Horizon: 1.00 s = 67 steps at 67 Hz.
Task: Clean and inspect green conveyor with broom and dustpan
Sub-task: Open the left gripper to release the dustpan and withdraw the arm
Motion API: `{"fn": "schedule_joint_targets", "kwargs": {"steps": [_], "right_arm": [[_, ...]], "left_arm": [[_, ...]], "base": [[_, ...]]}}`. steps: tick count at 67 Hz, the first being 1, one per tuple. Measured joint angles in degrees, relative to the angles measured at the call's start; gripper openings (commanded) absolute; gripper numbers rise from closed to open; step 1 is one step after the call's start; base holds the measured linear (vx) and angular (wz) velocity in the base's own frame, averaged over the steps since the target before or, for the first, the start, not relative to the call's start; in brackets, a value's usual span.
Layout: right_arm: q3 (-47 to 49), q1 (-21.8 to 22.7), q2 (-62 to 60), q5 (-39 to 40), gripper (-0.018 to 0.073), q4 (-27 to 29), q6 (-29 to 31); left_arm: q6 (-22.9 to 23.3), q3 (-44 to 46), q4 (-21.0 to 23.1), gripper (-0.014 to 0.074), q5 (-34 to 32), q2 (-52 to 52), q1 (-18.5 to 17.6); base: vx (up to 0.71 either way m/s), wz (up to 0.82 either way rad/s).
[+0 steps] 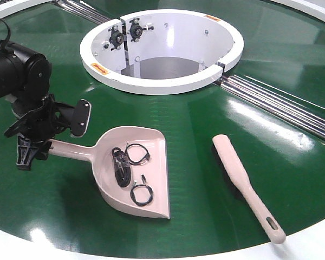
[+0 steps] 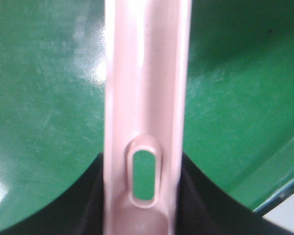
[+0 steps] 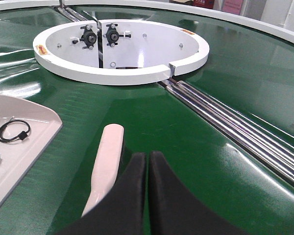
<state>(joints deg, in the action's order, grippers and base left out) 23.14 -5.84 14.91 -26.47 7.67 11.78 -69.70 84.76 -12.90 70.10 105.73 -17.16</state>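
Green and glossy, the belt (image 1: 206,135) lies under both arms. The left gripper (image 1: 50,136) sits low at the end of the dustpan (image 1: 156,184)'s long handle. Its black fingers (image 2: 63,205) press against both sides of the handle beside the slotted hole, pinching it. The pan spreads out away from that gripper, flat on the belt, with a few black cords (image 1: 124,165) coiled inside. The right gripper (image 3: 148,159) has its two fingers pressed together with nothing between them. The broom (image 3: 108,156) lies on the belt just to its left, running forward and partly hidden beneath it. Ahead of that gripper stands the white ring (image 3: 122,73), with metal rails (image 3: 235,127) running off to its right.
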Motion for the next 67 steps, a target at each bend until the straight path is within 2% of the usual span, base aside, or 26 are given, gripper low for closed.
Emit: {"fn": "schedule_joint_targets", "kwargs": {"steps": [20,34,46,59,67], "right_arm": [[0.0,0.0,0.0,0.0,-0.0004,0.0,0.0],[0.0,0.0,0.0,-0.1,-0.0004,0.0,0.0],[0.0,0.0,0.0,-0.8,-0.0004,0.0,0.0],[0.0,0.0,0.0,-1.4,-0.0004,0.0,0.0],[0.0,0.0,0.0,-1.5,-0.0004,0.0,0.0]], "left_arm": [[0.0,0.0,0.0,0.0001,0.0,0.0,0.0],[0.0,0.0,0.0,0.0064,0.0,0.0,0.0],[0.0,0.0,-0.1,0.0189,0.0,0.0,0.0],[0.0,0.0,-0.2,0.0387,0.1,0.0,0.0],[2.0,0.0,-0.4,0.0485,0.1,0.0,0.0]], "base": [[0.00,0.00],[0.00,0.00],[0.00,0.00],[0.00,0.00],[0.00,0.00]]}}
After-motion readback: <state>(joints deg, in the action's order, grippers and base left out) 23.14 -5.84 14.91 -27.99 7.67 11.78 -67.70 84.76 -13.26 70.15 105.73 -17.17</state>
